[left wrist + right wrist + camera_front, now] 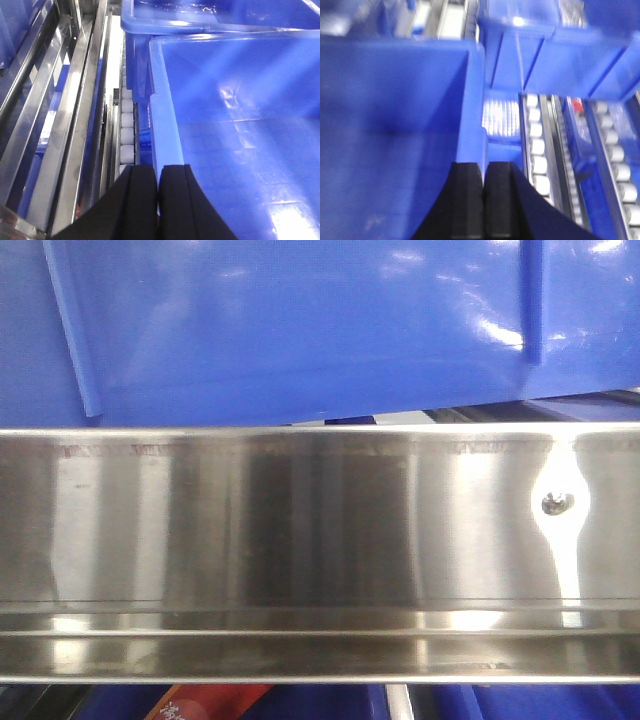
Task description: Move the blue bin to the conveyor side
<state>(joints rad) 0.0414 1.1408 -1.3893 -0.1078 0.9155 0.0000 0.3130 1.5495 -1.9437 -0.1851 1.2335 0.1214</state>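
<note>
The blue bin [240, 165] fills both wrist views, open side up, gripped at opposite rims. My left gripper [158, 172] is pinched almost fully closed on the left rim, and my right gripper [483, 167] is the same on the right rim (only a sliver of plastic shows between the pads). White rollers [127, 135] run just beside the bin's left wall. A second blue crate [200, 15] sits just beyond its far end. In the front view, a steel rail [300, 530] with one screw [556, 503] crosses below the bin's wall.
</note>
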